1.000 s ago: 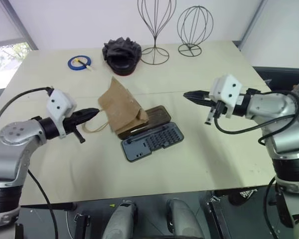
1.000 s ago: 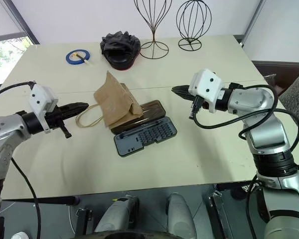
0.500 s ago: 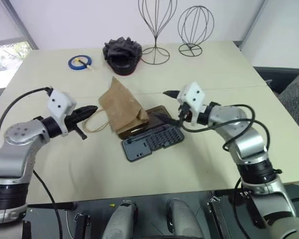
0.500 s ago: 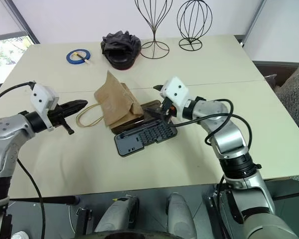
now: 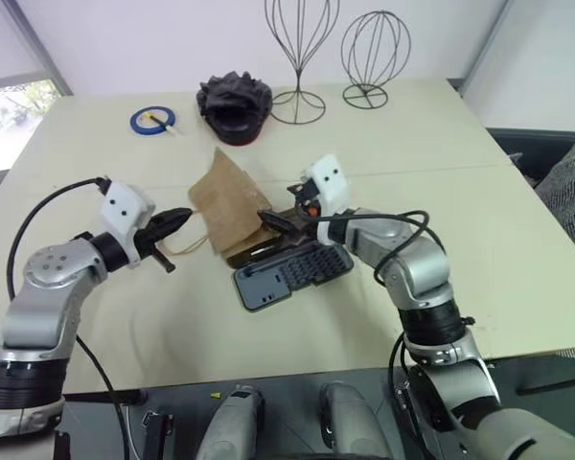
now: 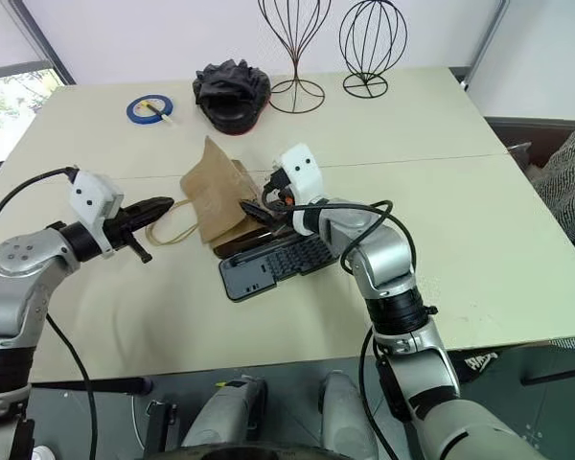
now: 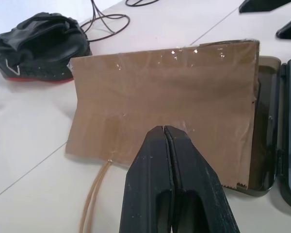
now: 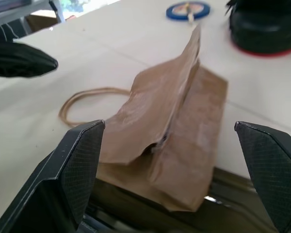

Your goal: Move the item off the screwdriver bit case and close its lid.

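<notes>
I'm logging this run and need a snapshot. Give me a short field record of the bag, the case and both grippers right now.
bag: brown paper bag lying across the case's brown lid, handles trailing on the table
case: bit case open, grey tray uncovered
left gripper: shut, beside the bag's handles
right gripper: open, fingers either side of the bag's end
task: bag not yet moved

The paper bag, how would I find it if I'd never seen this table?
Look at the middle of the table, at the open bit case. The bag lies on its brown lid, left of the grey bit tray. It is the only crumpled brown paper there, with thin loop handles.
</notes>
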`<move>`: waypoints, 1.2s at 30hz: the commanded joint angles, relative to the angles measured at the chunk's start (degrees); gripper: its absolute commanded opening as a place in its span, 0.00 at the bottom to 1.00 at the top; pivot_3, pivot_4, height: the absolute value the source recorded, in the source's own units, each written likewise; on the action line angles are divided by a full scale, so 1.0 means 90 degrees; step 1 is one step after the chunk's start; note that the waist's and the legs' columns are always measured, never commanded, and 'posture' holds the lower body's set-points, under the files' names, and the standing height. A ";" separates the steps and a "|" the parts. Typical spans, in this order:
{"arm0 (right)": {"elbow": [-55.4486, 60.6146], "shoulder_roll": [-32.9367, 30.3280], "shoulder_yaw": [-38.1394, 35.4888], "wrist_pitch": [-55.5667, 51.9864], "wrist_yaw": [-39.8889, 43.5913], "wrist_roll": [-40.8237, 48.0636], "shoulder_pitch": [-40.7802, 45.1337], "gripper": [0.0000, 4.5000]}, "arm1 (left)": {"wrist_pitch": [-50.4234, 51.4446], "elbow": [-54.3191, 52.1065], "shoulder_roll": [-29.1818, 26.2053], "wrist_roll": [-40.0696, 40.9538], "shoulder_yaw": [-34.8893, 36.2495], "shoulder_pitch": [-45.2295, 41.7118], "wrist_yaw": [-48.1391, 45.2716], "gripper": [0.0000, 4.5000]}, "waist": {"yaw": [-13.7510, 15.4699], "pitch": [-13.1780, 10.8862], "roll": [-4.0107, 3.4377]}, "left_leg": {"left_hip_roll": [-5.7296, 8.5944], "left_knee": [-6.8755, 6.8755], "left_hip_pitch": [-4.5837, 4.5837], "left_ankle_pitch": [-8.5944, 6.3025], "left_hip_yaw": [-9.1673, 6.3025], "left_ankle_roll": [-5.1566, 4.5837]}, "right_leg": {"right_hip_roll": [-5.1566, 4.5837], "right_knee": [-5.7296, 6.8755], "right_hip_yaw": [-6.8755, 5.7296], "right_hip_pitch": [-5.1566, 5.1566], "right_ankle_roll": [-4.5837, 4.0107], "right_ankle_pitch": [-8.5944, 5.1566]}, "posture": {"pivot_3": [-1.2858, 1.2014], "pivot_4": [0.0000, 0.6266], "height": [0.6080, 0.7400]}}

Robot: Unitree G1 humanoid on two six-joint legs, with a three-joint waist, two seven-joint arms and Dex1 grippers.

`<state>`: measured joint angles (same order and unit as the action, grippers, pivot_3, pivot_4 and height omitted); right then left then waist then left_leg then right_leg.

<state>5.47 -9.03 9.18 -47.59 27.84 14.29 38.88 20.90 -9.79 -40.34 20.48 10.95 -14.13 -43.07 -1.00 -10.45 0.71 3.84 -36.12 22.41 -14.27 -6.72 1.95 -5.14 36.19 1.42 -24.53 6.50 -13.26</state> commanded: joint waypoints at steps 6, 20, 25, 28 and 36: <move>-0.0902 0.0323 0.0274 0.0724 -0.0050 -0.0242 0.0273 1.00 | -0.0112 -0.0454 0.0049 -0.0119 0.0051 0.0157 0.0238 0.00 | -0.0022 0.0000 -0.0001 | 0.0012 0.0004 -0.0001 0.0000 0.0000 0.0000 | 0.0001 0.0003 0.0000 -0.0004 0.0000 0.0000 | 0.52 0.24 1.00; -0.2323 0.0783 0.0127 0.1762 -0.0216 -0.0526 0.0627 0.21 | -0.0036 -0.0917 0.0125 -0.0160 0.0134 0.0630 0.0635 0.00 | -0.0025 0.0000 -0.0002 | 0.0012 0.0004 -0.0001 0.0000 -0.0001 0.0001 | 0.0003 0.0004 0.0000 -0.0006 -0.0002 0.0001 | 0.52 0.24 1.00; -0.2112 0.0747 0.0103 0.1723 -0.0254 -0.0543 0.0622 0.01 | -0.0063 -0.0869 0.0153 -0.0184 0.0029 0.0555 0.0691 0.00 | -0.0023 0.0000 -0.0002 | 0.0012 0.0004 -0.0001 0.0000 -0.0001 0.0001 | 0.0003 0.0004 0.0000 -0.0005 -0.0002 0.0001 | 0.52 0.24 1.00; -0.1907 0.0708 0.0004 0.1698 -0.0324 -0.0521 0.0645 0.01 | -0.0105 -0.0804 0.0181 -0.0220 -0.0039 0.0493 0.0688 0.00 | -0.0023 -0.0001 -0.0003 | 0.0013 0.0004 -0.0001 0.0000 -0.0001 0.0001 | 0.0003 0.0004 0.0000 -0.0005 -0.0002 0.0001 | 0.52 0.24 1.00; -0.1577 0.0253 -0.1133 0.1606 -0.0949 -0.0303 0.1339 0.01 | -0.0181 -0.0655 0.0268 -0.0343 -0.0153 0.0342 0.0645 0.00 | -0.0016 -0.0001 -0.0004 | 0.0013 0.0005 0.0000 0.0000 -0.0001 0.0001 | 0.0003 0.0005 0.0000 -0.0006 -0.0002 0.0001 | 0.52 0.24 1.00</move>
<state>-11.19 -5.81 2.41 -34.06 21.08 10.49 48.69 20.62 -15.46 -38.00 17.86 9.69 -9.99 -37.19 -1.14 -10.46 0.67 3.97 -36.07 22.41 -14.27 -6.73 1.96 -5.12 36.22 1.42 -24.58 6.48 -13.25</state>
